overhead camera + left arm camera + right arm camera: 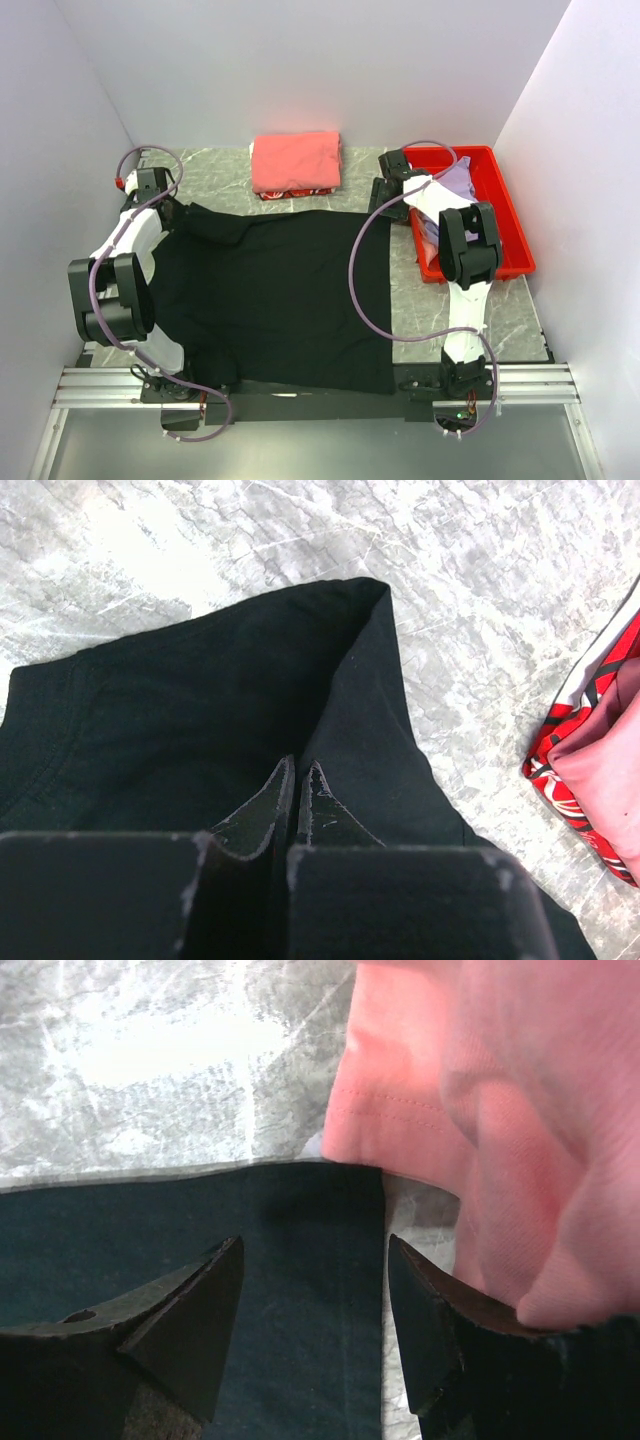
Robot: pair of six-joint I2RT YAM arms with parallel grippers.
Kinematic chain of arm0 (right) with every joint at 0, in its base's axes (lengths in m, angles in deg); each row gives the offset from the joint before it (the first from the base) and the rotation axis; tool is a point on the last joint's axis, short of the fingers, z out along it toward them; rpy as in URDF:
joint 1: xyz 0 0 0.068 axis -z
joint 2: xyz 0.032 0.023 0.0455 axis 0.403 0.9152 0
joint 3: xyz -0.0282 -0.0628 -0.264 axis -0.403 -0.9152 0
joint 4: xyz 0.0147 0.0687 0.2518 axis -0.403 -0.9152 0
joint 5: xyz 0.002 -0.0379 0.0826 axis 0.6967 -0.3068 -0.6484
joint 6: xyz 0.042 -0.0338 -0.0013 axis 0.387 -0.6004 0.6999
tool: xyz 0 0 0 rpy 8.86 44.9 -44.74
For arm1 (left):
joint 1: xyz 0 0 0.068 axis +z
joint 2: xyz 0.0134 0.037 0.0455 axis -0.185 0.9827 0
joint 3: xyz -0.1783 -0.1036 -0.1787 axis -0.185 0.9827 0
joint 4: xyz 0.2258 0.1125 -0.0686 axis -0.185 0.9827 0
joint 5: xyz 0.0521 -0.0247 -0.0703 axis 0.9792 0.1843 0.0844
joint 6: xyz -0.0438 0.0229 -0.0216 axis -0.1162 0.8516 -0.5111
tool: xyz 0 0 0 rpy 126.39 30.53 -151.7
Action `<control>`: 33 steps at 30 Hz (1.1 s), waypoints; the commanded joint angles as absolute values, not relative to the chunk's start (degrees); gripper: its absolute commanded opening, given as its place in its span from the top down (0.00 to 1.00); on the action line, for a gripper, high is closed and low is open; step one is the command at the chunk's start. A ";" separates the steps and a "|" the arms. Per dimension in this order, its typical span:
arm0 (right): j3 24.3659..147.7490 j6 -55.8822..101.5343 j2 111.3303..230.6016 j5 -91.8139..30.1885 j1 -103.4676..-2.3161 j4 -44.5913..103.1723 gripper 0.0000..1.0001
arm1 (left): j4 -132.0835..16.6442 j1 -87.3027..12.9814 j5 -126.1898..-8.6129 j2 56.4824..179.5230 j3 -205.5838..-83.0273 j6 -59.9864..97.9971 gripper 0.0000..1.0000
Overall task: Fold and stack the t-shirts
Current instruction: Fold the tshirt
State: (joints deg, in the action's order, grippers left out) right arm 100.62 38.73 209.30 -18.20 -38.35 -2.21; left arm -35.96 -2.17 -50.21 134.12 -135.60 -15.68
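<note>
A large black t-shirt (280,290) lies spread flat over the middle of the table. My left gripper (168,205) is at its far left corner. In the left wrist view it (298,763) is shut on a raised fold of the black cloth (200,700). My right gripper (382,200) is at the shirt's far right corner. In the right wrist view it (313,1243) is open and straddles the black hem (300,1290). A folded coral-red t-shirt (295,160) lies at the back, and shows in the left wrist view. A lavender t-shirt (457,185) lies in the bin.
A red plastic bin (512,215) stands at the right, beside my right arm. A red-and-white patterned cloth (290,192) lies under the coral shirt, and shows in the left wrist view (570,760). White walls close in the table on three sides.
</note>
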 commanded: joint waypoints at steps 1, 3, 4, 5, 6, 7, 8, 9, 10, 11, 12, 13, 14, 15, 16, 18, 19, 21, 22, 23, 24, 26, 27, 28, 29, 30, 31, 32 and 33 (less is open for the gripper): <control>102.97 39.13 211.35 -17.02 -37.30 -1.05 0.34 | -36.10 -1.96 -49.12 132.33 -135.68 -16.09 0.99; 103.93 39.30 212.40 -17.19 -37.21 -1.40 0.34 | -36.10 -2.05 -49.30 132.42 -135.68 -16.26 0.99; 104.03 39.22 212.67 -17.20 -37.04 -1.32 0.34 | -36.10 -1.96 -49.38 132.59 -135.68 -16.35 0.99; 104.20 39.30 213.10 -17.20 -36.95 -1.14 0.34 | -36.19 -2.05 -49.56 132.60 -135.77 -16.35 0.99; 104.29 39.30 213.19 -17.37 -36.95 -0.97 0.35 | -36.19 -2.05 -49.56 132.68 -135.77 -16.35 0.99; 104.29 39.22 213.20 -17.28 -36.95 -0.88 0.35 | -36.19 -2.05 -49.47 132.51 -135.86 -16.26 0.99; 104.29 39.13 213.11 -17.46 -37.04 -0.44 0.39 | -36.28 -2.05 -49.65 132.51 -135.77 -16.43 0.99; 104.38 39.04 213.11 -17.63 -36.95 -0.52 0.41 | -36.28 -2.05 -49.73 132.42 -135.77 -16.44 0.99; 104.38 38.95 213.19 -17.90 -36.95 -0.70 0.44 | -36.19 -1.96 -49.74 132.42 -135.86 -16.35 0.99; 104.38 39.04 213.02 -17.99 -36.95 -0.61 0.50 | -36.11 -1.96 -49.74 132.33 -135.94 -16.52 0.99; 103.94 39.04 212.93 -18.16 -36.86 -0.44 0.52 | -36.02 -2.05 -49.74 132.25 -135.94 -16.52 0.99; 103.76 39.04 212.67 -18.16 -36.95 -0.26 0.52 | -36.02 -2.05 -49.74 131.98 -135.94 -16.52 0.99; 103.59 38.86 212.58 -18.07 -36.95 -0.17 0.52 | -36.10 -2.05 -49.74 131.81 -135.86 -16.52 0.99; 104.02 38.78 212.75 -18.07 -36.86 -0.26 0.55 | -36.02 -2.05 -49.74 131.72 -135.86 -16.52 0.99; 104.29 38.78 212.93 -18.07 -36.95 -0.43 0.57 | -36.02 -2.05 -49.74 131.37 -135.77 -16.61 0.99; 104.64 38.69 213.11 -17.81 -36.95 -0.79 0.71 | -36.02 -1.96 -49.82 131.10 -135.77 -16.70 0.99; 104.47 38.60 212.93 -17.72 -36.95 -0.61 0.74 | -35.93 -2.05 -49.82 130.84 -135.77 -16.79 0.99; 104.12 38.07 211.97 -17.02 -36.95 -0.26 0.86 | -35.67 -1.96 -49.74 130.49 -135.77 -16.88 0.99; 103.77 37.81 211.53 -16.85 -36.95 0.09 0.90 | -35.58 -2.05 -49.65 130.23 -135.68 -16.96 0.99; 103.59 37.46 210.66 -16.50 -36.95 0.35 0.97 | -35.58 -2.05 -49.65 129.61 -135.59 -17.05 0.99; 103.15 37.11 210.12 -16.58 -36.95 0.53 0.98 | -35.49 -2.05 -49.65 129.35 -135.51 -17.14 0.99; 102.36 35.97 208.64 -16.49 -37.21 1.23 1.00 | -35.31 -1.96 -49.56 128.21 -135.07 -17.31 0.99; 101.49 35.53 208.02 -16.84 -37.30 1.67 1.00 | -35.40 -1.96 -49.47 127.77 -134.89 -17.58 0.99; 100.96 35.18 207.40 -16.76 -37.39 1.93 1.00 | -35.14 -2.05 -49.39 126.72 -134.37 -17.67 0.99; 100.43 34.48 206.00 -16.58 -37.47 2.46 1.00 | -34.88 -2.05 -49.12 126.10 -134.10 -17.93 0.99; 99.47 33.86 205.29 -16.67 -37.82 2.64 1.00 | -34.87 -1.96 -49.03 125.48 -133.75 -18.10 0.99; 98.85 33.33 204.50 -16.93 -38.09 2.81 1.00 | -34.70 -2.05 -49.03 124.00 -132.88 -18.28 0.99; 98.32 32.54 203.02 -17.11 -38.44 2.90 1.00 | -34.52 -2.05 -48.95 123.11 -132.35 -18.72 0.99; 97.97 32.36 202.48 -17.28 -38.79 2.38 1.00 | -34.35 -2.05 -48.60 122.23 -131.82 -18.90 0.99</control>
State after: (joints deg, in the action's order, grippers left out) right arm 98.80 34.97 208.95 -18.07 -37.76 0.81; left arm -34.58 -2.17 -50.21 126.32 -133.04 -17.38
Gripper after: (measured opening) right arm 0.013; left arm 0.025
